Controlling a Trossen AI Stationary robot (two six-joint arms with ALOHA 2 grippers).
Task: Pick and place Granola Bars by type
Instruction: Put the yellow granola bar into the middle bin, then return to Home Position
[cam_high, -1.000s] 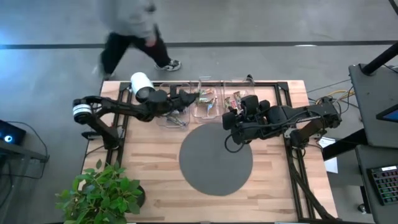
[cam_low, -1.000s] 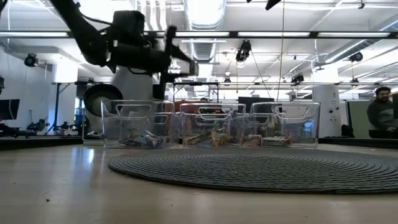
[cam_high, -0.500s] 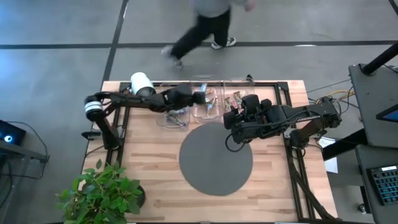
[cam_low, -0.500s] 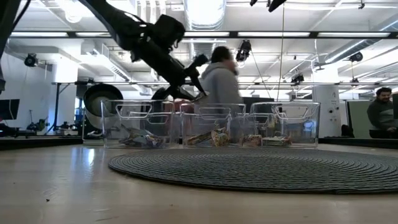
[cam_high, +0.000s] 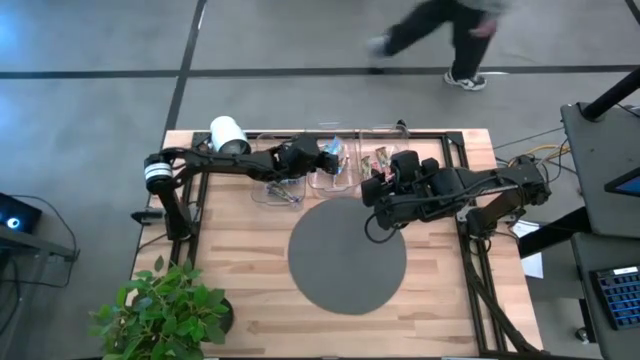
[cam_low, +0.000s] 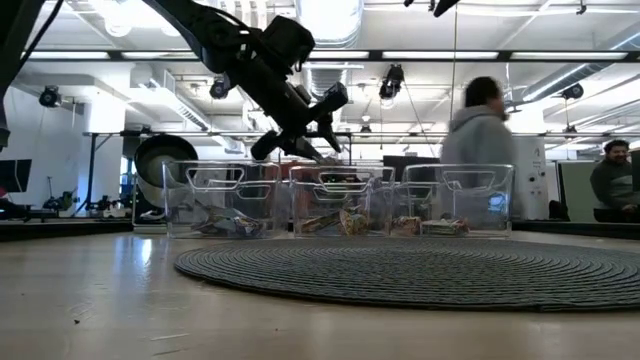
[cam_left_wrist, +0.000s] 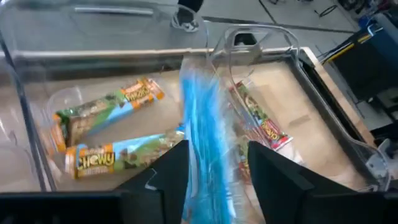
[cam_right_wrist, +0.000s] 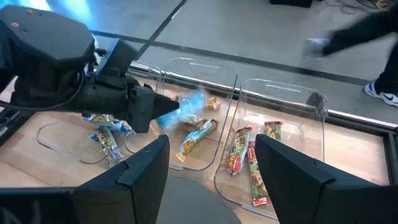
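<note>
My left gripper (cam_high: 326, 155) hangs above the middle clear bin (cam_high: 330, 178), letting go of a bright blue granola bar (cam_left_wrist: 204, 140). The same blue bar (cam_right_wrist: 186, 112) sticks out of the dark left gripper (cam_right_wrist: 134, 102) in the right wrist view. Two tan-and-green bars (cam_left_wrist: 109, 106) lie flat in the middle bin. Reddish-tan bars (cam_right_wrist: 244, 155) lie in the right bin (cam_high: 380, 160). More bars (cam_right_wrist: 106, 135) lie in the left bin (cam_high: 275, 188). My right gripper (cam_high: 374, 188) waits open near the right bin. My left gripper releases the blue bar from between its two fingers (cam_left_wrist: 168, 174), near one end (cam_left_wrist: 208, 186). The rest of the bar runs forward past the fingertips. The bar is lifted clear above the middle bin, slanting down toward it.
A round grey mat (cam_high: 347, 255) lies in the table's middle. A white roll (cam_high: 226, 133) stands at the far left, a potted plant (cam_high: 165, 305) at the near left corner. A person (cam_high: 450, 30) walks past beyond the far edge.
My left gripper has lowered the blue bar over the middle bin, and has tipped downward. A person has walked from left to right behind the table.
</note>
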